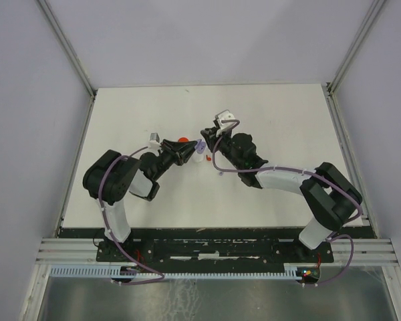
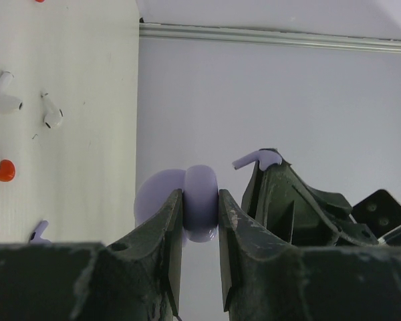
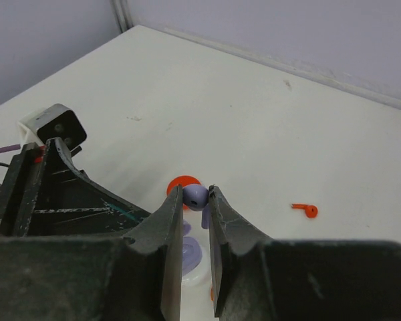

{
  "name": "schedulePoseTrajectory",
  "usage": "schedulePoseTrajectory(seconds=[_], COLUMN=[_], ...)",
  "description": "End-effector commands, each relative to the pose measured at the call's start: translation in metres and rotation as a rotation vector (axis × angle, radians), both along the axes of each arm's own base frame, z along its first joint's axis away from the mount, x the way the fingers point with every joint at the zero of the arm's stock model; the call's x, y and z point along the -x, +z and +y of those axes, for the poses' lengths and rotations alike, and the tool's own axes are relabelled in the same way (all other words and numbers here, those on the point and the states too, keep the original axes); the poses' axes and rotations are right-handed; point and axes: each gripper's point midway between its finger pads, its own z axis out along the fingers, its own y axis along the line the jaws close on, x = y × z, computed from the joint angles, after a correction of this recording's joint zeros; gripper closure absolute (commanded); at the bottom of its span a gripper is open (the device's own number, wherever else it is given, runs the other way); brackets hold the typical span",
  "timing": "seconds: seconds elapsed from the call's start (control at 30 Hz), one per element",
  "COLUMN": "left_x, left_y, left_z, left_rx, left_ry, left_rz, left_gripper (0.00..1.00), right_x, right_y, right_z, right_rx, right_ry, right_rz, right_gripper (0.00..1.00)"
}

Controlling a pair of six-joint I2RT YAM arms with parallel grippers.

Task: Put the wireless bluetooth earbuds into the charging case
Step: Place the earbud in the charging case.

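Left tool [image 2: 200, 198]: closed on the lavender case [image 2: 202, 182], pinching its rounded body from both sides and holding it clear of the surface [image 1: 281, 120].
Right tool [image 3: 195, 198]: closed on a lavender earbud [image 3: 196, 195], pinched by its head.
Where the earbud is: in the left wrist view it hangs near the case, at about 2 o'clock from it. The two are apart and the stem points toward the case.
Step in hand: judged to be bringing this earbud to its socket in the case.
Doing it well: keep the left tool motionless so the case is a fixed target. Turn the right wrist until the stem lines up with the socket, which these views do not show. Close the gap slowly, and let go only once the bud is seated.
Risk: the bud is tiny and smooth and may swivel in the pinch. Pushing off-centre could twist the case in its grip.
Waiting: on the surface in the left wrist view, two white earbuds [image 2: 5, 93] lie at 10 o'clock and a second lavender earbud [image 2: 39, 233] at 8 o'clock. A red earbud [image 3: 306, 210] lies at 3 o'clock in the right wrist view.
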Motion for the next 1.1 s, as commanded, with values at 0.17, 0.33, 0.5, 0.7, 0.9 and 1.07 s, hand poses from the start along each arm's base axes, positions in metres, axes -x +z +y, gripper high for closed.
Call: schedulePoseTrajectory(seconds=[0.17,0.33,0.5,0.7,0.9,1.07], left_x=[-0.004,-0.004,-0.004,-0.004,-0.004,-0.003], left_y=[0.022,0.021,0.021,0.023,0.026,0.026], left_z=[-0.002,-0.002,-0.002,-0.002,-0.003,-0.003], left_rx=[0.096,0.101,0.107,0.118,0.127,0.131], left_ry=[-0.007,-0.009,-0.011,-0.014,-0.019,-0.023], left_rz=[-0.033,-0.030,-0.030,-0.032,-0.041,-0.043], left_gripper=[0.97,0.97,0.97,0.97,0.97,0.97], right_x=[0.019,0.024,0.027,0.029,0.032,0.034], right_y=[0.013,0.011,0.005,-0.001,-0.009,-0.017], right_z=[0.011,0.010,0.011,0.013,0.013,0.012], right_rx=[-0.123,-0.152,-0.164,-0.170,-0.173,-0.172], right_ry=[0.112,0.127,0.141,0.154,0.161,0.166], right_rz=[-0.206,-0.228,-0.217,-0.205,-0.191,-0.181], right_gripper=[0.99,0.99,0.99,0.99,0.99,0.99])
